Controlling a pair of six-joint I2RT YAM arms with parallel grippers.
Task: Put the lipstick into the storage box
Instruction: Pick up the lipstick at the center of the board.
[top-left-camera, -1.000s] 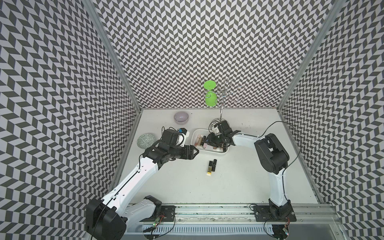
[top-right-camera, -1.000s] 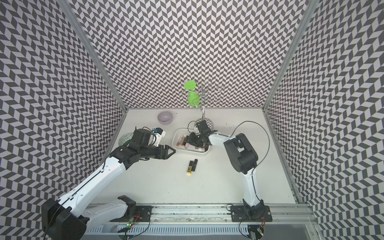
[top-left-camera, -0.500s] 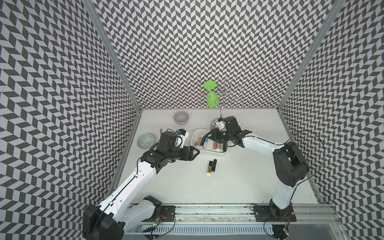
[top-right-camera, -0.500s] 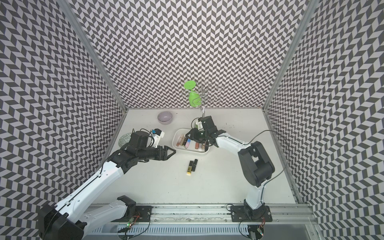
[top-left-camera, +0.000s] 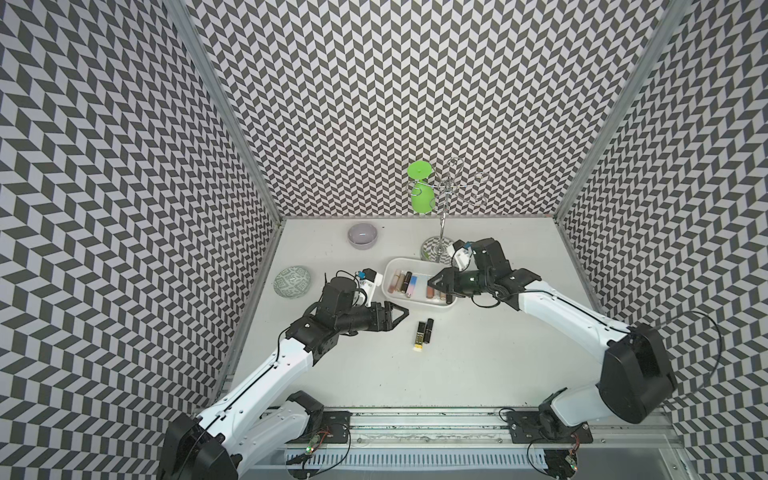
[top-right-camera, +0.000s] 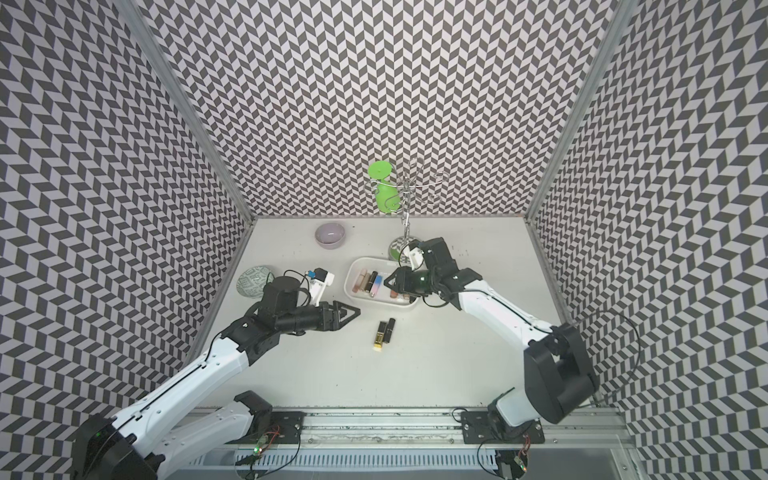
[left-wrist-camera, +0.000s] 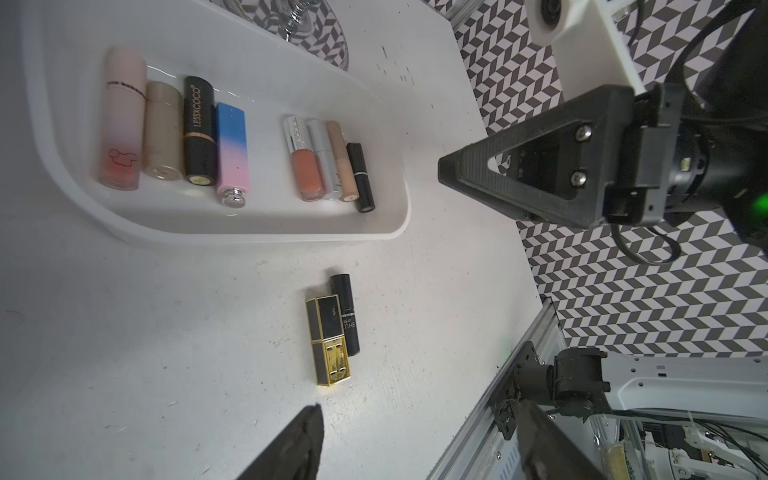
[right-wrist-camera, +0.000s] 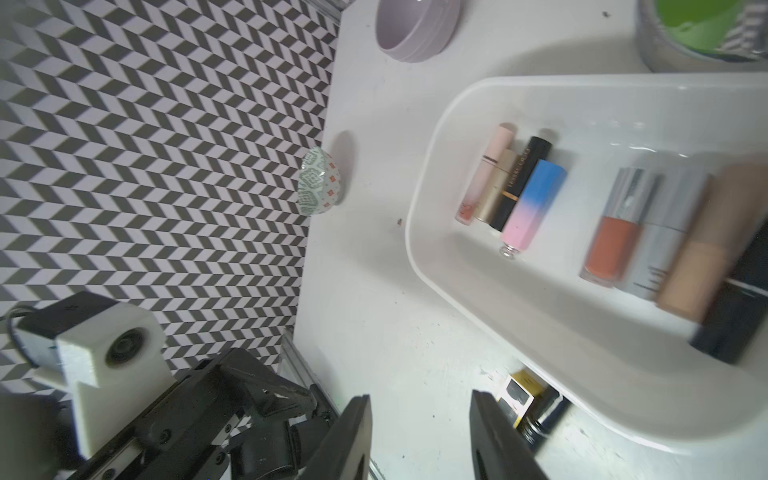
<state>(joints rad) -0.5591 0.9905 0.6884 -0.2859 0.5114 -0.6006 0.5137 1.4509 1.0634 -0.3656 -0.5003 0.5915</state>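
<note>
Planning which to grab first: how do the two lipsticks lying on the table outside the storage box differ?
The gold-trimmed lipstick is square-sided; the black lipstick is a round tube. The gold-trimmed lipstick shows a shiny gold end; the black lipstick is dark with pale lettering. Both lie flat, side by side, outside the storage box.

Storage box (top-left-camera: 417, 306): white, shallow, rounded corners; flat, just beside the right gripper (top-left-camera: 433, 284); eight tubes (left-wrist-camera: 232, 153) lie inside in two groups.
Loose pair: black-and-gold lipstick (top-left-camera: 420, 337) and black lipstick (top-left-camera: 429, 327) lie flat, touching side by side, near the left gripper (top-left-camera: 400, 318).
</note>
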